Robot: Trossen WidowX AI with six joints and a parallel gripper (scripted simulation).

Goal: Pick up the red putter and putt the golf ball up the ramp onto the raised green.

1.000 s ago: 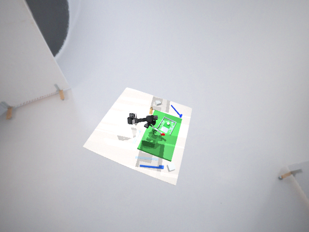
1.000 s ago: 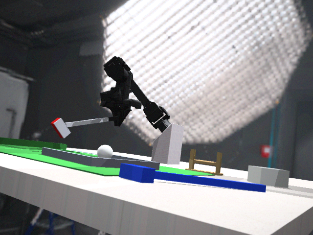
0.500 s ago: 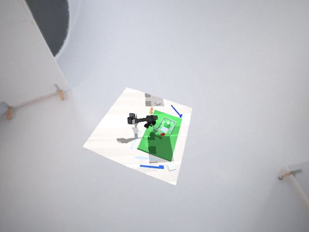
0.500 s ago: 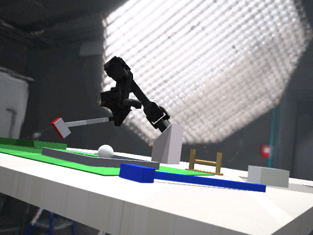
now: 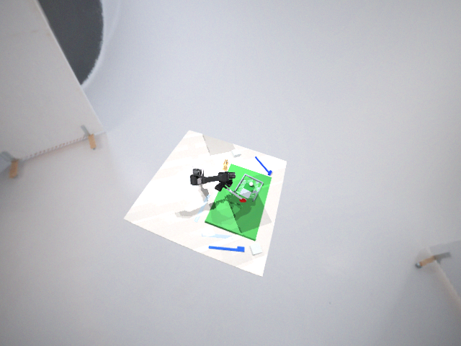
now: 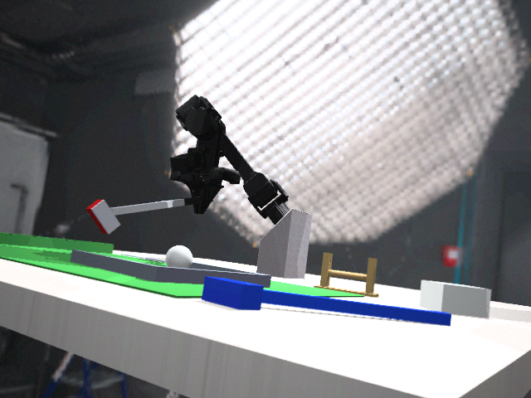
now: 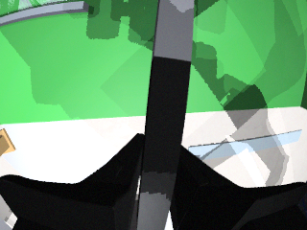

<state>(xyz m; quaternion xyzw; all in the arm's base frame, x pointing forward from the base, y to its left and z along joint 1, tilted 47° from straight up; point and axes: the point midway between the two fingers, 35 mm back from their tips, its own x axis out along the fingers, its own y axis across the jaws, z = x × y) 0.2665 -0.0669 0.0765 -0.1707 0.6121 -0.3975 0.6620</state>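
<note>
My gripper [image 5: 226, 185] [image 6: 198, 204] [image 7: 152, 141] is shut on the handle of the red putter [image 5: 243, 200] [image 6: 103, 216] [image 7: 174, 34]. The putter is held in the air over the mat, its grey shaft nearly level and its red-and-white head raised and tilted. The white golf ball [image 5: 251, 184] [image 6: 179, 256] is inside the grey-walled raised green, whose wall [image 5: 254, 178] [image 6: 180, 275] [image 7: 48, 11] surrounds it. The ball is apart from the putter head. A pale ramp [image 5: 245, 192] shows at the open side of the walls. I cannot tell whether the ball is moving.
The green mat [image 5: 250, 223] [image 6: 129, 279] lies on a white table. One blue club [image 5: 226, 249] lies near one edge, another blue club [image 5: 262, 165] [image 6: 356, 304] beyond the mat. A gold rack [image 5: 225, 164] [image 6: 348, 274] [image 7: 6, 143] and a white block [image 5: 235, 153] [image 6: 465, 299] stand nearby.
</note>
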